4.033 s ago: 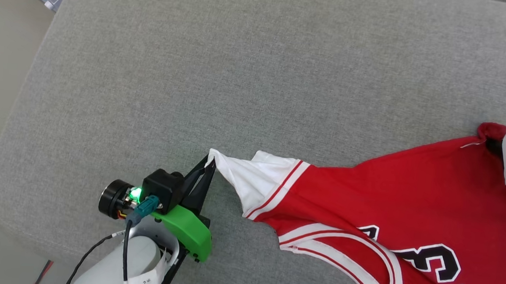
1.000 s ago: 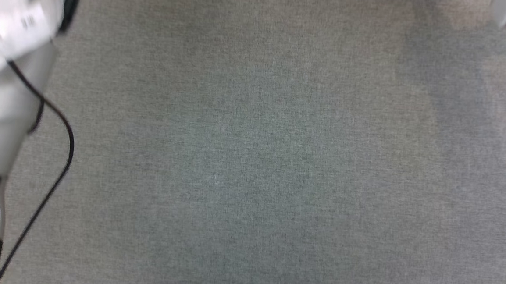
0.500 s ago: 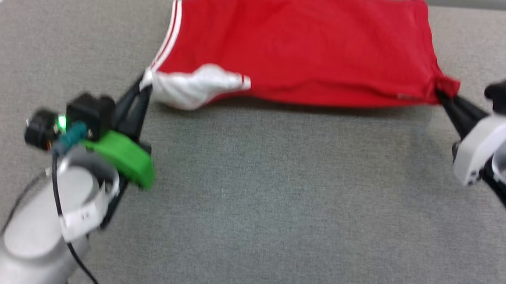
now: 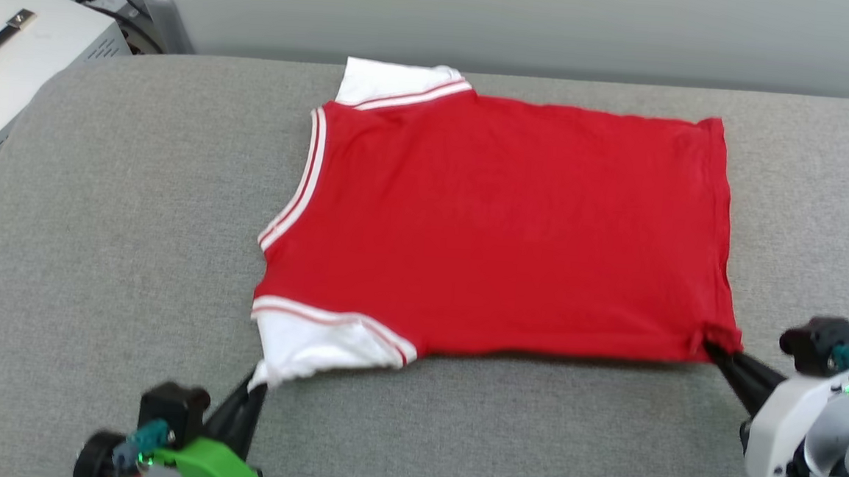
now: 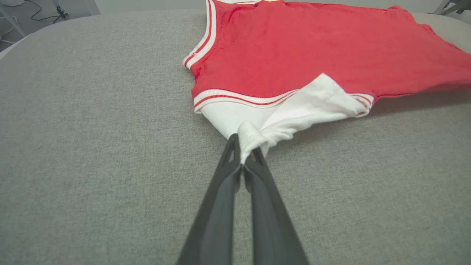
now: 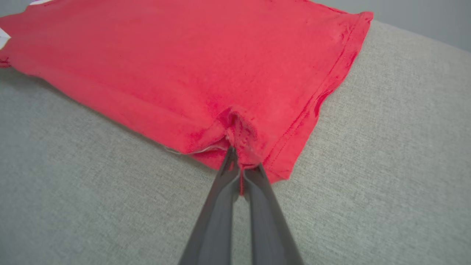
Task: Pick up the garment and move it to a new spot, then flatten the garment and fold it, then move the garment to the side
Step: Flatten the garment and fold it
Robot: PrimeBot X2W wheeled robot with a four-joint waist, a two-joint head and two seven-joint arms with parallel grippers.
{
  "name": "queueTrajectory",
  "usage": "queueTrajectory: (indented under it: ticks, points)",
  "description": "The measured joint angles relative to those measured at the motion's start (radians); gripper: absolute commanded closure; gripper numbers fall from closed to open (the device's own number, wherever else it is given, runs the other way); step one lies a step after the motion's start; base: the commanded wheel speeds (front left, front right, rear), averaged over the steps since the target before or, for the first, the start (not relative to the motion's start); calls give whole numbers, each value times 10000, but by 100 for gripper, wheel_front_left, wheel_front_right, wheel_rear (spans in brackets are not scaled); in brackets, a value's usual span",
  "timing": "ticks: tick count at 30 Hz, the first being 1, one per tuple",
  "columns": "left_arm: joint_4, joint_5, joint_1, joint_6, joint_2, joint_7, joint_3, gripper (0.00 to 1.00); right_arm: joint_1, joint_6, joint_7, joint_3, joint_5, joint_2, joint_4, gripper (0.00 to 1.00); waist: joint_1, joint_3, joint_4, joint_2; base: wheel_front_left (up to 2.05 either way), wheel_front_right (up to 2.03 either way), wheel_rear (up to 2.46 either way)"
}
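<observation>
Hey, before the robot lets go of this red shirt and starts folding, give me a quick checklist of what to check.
1. Left gripper shut on the tip of the near sleeve: ok.
2. Right gripper shut on the hem corner: ok.
3. Garment body spread flat on the cushion: not yet, near edge still held up.
4. Near sleeve flat: not ok, bunched toward the fingers.
5. Far sleeve laid out: ok.
6. Print side facing down: ok, plain red shows.
</observation>
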Motion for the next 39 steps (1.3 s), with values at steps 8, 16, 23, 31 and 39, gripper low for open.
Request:
queueTrajectory:
  ticks: [8, 16, 23, 31, 39]
  points:
    - [-834, -516, 1525, 554, 125, 324, -244, 100, 2003, 0, 500, -1116, -247, -199, -941, 100, 0, -462, -15, 0, 0, 0, 0]
    - [-1442, -562, 1963, 780, 407, 629, -382, 100, 3521, 2, 1191, -2351, -401, -98, -1914, 100, 0, -674, 65, 0, 0, 0, 0]
    - [-1294, -81, 804, 418, 504, 884, -481, 100, 3684, 2, 1659, -3145, -662, 397, -2487, 100, 0, -521, 95, 0, 0, 0, 0]
    - [-311, 355, -1520, -495, 499, 1187, -380, 100, 3101, 0, 1942, -3806, -819, 667, -2890, 100, 0, 27, -68, 0, 0, 0, 0]
    - [907, 869, -3547, -1233, 268, 1319, -322, 100, 1851, 0, 2270, -4017, -796, 918, -2897, 100, 0, 847, -346, 0, 0, 0, 0]
